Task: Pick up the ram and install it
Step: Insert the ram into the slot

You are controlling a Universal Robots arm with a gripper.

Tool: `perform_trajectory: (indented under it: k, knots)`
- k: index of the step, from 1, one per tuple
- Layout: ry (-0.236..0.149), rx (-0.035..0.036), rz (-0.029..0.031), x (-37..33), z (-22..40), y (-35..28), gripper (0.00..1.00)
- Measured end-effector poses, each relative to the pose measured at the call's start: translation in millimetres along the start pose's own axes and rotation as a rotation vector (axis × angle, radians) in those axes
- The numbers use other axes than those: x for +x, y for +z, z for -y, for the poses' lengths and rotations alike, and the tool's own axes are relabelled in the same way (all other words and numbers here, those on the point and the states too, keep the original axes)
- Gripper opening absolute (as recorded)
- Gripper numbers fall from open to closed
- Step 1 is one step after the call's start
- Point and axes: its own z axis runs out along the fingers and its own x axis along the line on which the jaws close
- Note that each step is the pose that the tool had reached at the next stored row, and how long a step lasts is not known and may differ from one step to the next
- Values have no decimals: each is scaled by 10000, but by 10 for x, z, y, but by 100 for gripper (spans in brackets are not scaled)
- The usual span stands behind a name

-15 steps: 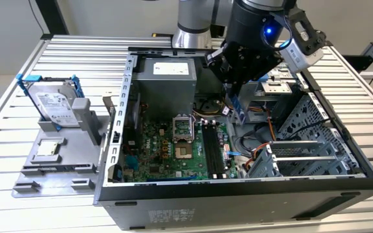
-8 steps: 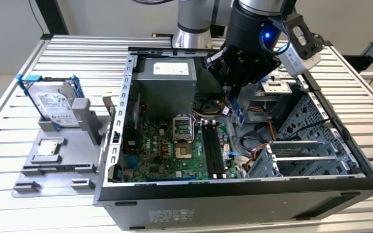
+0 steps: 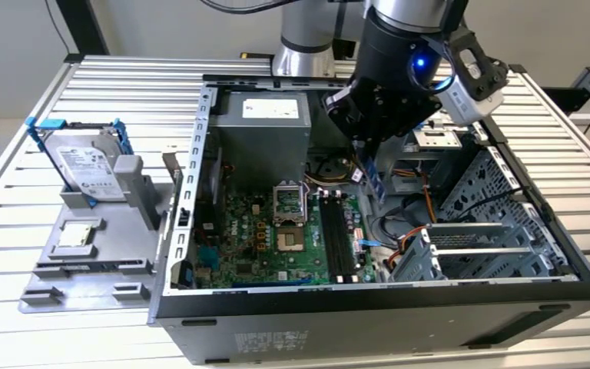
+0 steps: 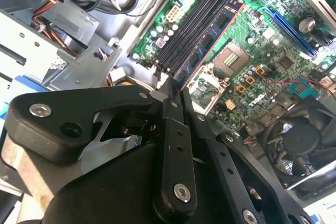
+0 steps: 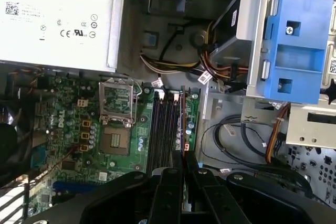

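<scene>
1. The gripper hangs inside the open computer case. Its two dark fingers are pressed together on one end of the ram.
2. In the exterior view the ram is a narrow, blue-edged stick. It runs from the fingertips toward 5 o'clock, above the motherboard.
3. The stick sits at about 1 o'clock of the black memory slots.
4. In the second wrist view the ram reaches out from the gripper and shows dark chips along its face. It lies lengthwise with the slots.
5. In the first wrist view the ram is seen edge-on as a thin line over the outermost slot. I cannot tell whether it touches the slot.
6. The CPU socket lies at 9 o'clock of the slots, with the power supply at 12 o'clock of the socket.
7. Outside the case, at 9 o'clock, a grey fixture holds a hard drive in a blue bracket. A small square processor sits at 6 o'clock of the drive.
8. Everything rests on a slatted metal table.
</scene>
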Motion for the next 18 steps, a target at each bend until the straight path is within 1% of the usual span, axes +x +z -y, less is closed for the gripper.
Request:
perform_trajectory:
  k: [3, 5, 6, 7, 8, 9, 11, 14, 15, 16, 18]
  knots:
    - [-1, 20, -2, 0, 2, 48, 0]
    - [-1, 25, -2, 1, 3, 93, 0]
    - [0, 49, -4, 1, 3, 108, 0]
    - [-1, 115, -11, 1, 4, 117, 0]
    - [0, 164, -15, 1, 4, 126, 0]
    - [56, 190, -12, 3, 5, 139, 0]
    - [329, 207, 6, 3, 6, 163, 0]
    - [867, 217, 44, 4, 7, 205, 0]
    - [1046, 221, 49, 4, 8, 224, 0]
    - [1172, 226, 52, 7, 8, 243, 0]
    - [1305, 246, 54, 14, 9, 277, 0]
